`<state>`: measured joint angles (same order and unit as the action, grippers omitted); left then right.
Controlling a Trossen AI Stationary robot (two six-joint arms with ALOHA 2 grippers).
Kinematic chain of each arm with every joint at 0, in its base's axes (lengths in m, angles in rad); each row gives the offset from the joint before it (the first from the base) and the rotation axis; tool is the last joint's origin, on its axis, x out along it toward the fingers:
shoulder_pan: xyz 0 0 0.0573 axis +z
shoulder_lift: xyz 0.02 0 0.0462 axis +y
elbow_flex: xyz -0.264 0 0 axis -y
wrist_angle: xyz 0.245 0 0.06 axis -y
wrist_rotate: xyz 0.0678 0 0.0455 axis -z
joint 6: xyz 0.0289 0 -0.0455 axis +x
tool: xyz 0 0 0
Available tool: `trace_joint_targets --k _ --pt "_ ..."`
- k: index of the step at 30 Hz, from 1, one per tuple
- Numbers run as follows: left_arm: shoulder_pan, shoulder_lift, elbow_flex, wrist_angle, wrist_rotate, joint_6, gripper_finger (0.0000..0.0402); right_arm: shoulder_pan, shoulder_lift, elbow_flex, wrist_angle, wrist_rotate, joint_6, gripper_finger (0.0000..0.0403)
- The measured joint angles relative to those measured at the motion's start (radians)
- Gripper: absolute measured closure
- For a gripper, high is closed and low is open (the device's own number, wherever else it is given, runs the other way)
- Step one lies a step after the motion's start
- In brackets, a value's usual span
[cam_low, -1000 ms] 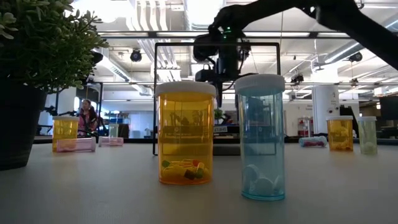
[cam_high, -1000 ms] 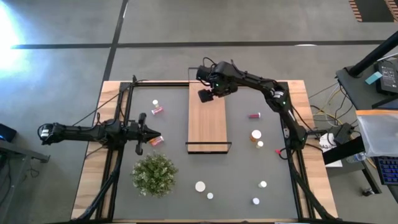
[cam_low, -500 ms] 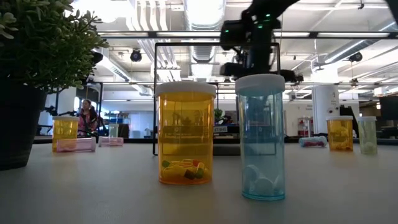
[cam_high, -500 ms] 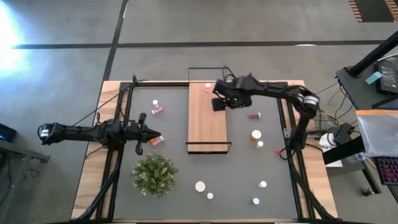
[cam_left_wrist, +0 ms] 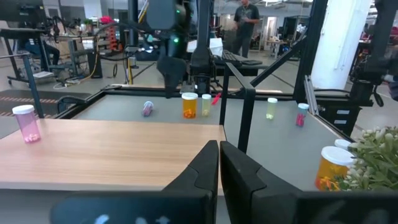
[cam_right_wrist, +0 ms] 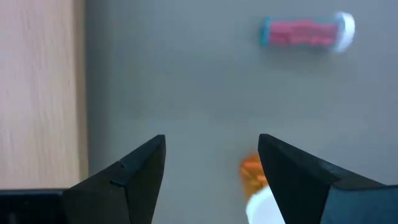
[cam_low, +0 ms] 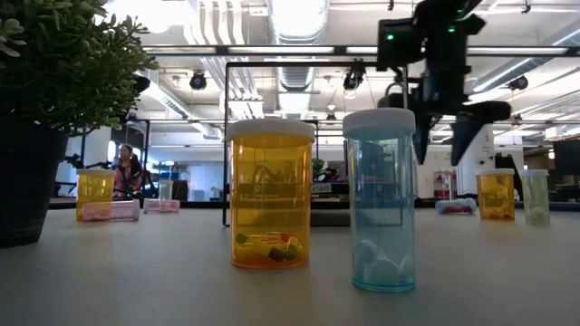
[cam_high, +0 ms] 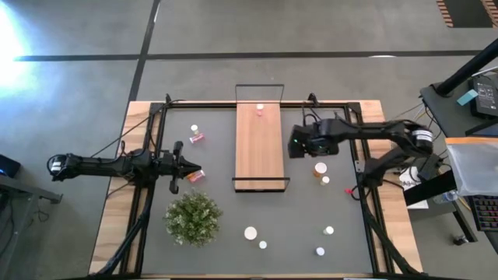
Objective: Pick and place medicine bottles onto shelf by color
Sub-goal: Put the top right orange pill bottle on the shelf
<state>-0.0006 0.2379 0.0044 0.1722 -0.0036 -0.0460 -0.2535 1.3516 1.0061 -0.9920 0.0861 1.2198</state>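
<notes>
My left gripper (cam_high: pixel 177 166) waits left of the shelf (cam_high: pixel 258 148), jaws shut and empty. One pink bottle (cam_high: pixel 260 108) stands at the shelf's far end. Right of the shelf, my right gripper (cam_high: pixel 295 143) hovers with jaws open, empty, above a lying blue bottle (cam_right_wrist: pixel 305 32) and an orange bottle (cam_high: pixel 320 168). Descending off-centre could knock either bottle rolling.

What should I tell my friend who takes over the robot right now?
Right gripper: open, empty, above the mat beside the shelf, near a lying blue bottle and an orange bottle.
Left gripper: shut, empty, waiting at the mat's left edge.
Done: one pink bottle stands on the shelf's far end.
Left: the other bottles are scattered on the mat, on both sides of the shelf and near the plant.
</notes>
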Motion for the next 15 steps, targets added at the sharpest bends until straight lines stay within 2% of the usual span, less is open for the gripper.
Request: trace_joint_targets --k 7,15 --pt "0.000 0.000 0.000 0.000 0.000 0.000 0.0402 0.060 -0.087 -0.106 0.015 0.000 0.102 0.0156" --pt "0.000 0.000 0.000 -0.001 0.000 0.000 0.0402 0.073 -0.102 -0.149 -0.003 0.010 0.150 0.0156"
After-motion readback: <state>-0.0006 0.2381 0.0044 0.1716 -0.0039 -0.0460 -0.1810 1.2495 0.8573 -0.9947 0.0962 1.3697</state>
